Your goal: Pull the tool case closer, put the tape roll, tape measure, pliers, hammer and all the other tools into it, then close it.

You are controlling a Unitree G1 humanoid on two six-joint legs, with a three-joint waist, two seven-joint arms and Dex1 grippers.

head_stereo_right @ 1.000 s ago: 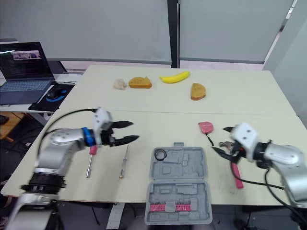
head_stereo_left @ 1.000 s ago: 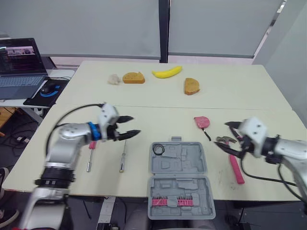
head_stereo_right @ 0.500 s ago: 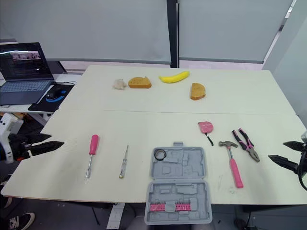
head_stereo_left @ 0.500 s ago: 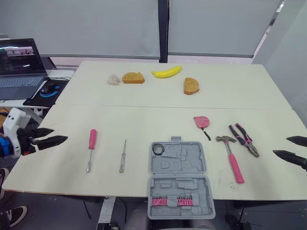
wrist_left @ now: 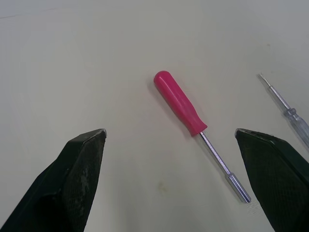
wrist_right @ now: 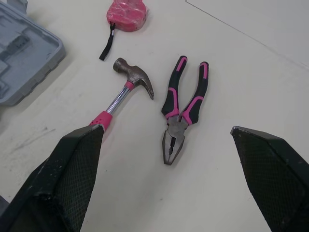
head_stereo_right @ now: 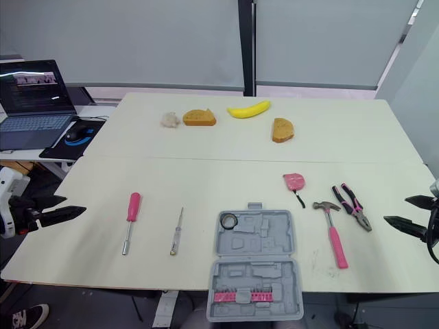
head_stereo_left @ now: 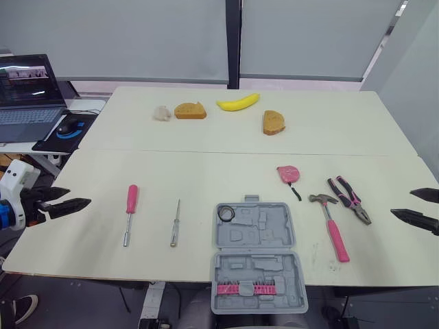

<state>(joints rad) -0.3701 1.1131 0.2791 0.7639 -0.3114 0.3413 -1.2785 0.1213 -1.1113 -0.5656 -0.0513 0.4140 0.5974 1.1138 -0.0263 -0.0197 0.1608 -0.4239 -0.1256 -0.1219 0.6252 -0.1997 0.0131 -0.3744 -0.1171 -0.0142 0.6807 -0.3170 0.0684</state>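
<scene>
Open grey plastic tool case (head_stereo_left: 271, 233) sits at near bench (head_stereo_left: 206, 171) edge, black tape roll (head_stereo_left: 226, 214) inside. Left jaws wide open, aimed at pink-handled screwdriver (wrist_left: 179, 103). Right jaws wide open, facing pink-handled hammer (wrist_right: 126, 87) and pink-black pliers (wrist_right: 182, 107), apparently lined up for picks.

We see the case (head_stereo_left: 257, 253) at the front edge of the table (head_stereo_left: 206, 171), with the tape roll (head_stereo_left: 226, 214) in its back left corner. Left of it lies the thin screwdriver (head_stereo_left: 175, 223), further left the big screwdriver (head_stereo_left: 129, 212). Right of the case lie the hammer (head_stereo_left: 329, 223), then the pliers (head_stereo_left: 350, 199); the tape measure (head_stereo_left: 288, 174) sits behind the hammer.
</scene>
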